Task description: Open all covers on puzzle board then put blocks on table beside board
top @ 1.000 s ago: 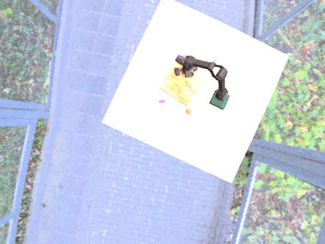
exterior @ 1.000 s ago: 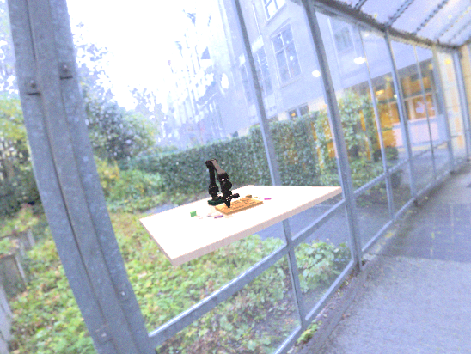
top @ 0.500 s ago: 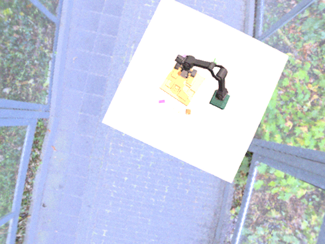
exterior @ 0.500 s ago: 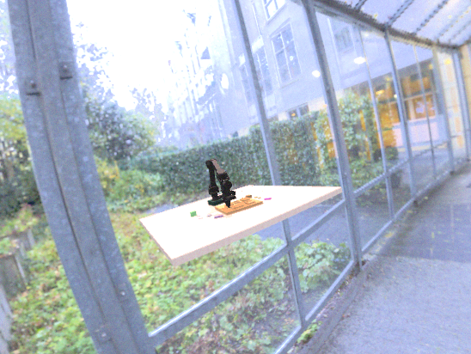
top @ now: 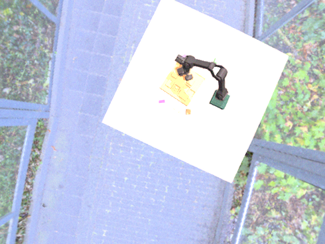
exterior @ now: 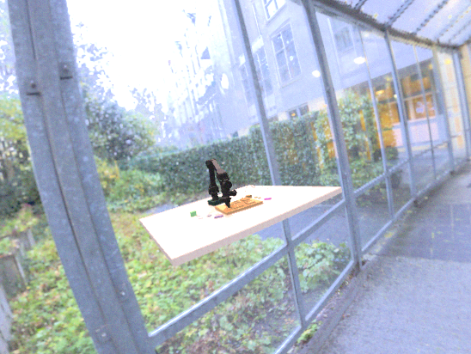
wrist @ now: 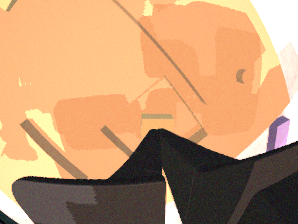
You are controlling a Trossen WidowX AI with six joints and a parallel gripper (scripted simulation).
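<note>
Flanking the orange puzzle board (top: 191,99) (exterior: 245,207) (wrist: 90,65), magenta block (top: 161,101) (exterior: 267,198) and green block (exterior: 192,213); black arm (top: 202,63) (exterior: 224,177) overhead, fingers together.

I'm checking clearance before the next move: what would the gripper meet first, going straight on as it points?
Probably the puzzle board, just beyond the gripper's tips; the remaining gap is unclear.

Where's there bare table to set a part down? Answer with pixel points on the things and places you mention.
Roomiest: between the green base plate (top: 214,105) and the table's lower corner in the top view. Crowded: around the puzzle board (top: 167,88) (exterior: 241,207), with small blocks beside it and the gripper (wrist: 156,135) over it.
</note>
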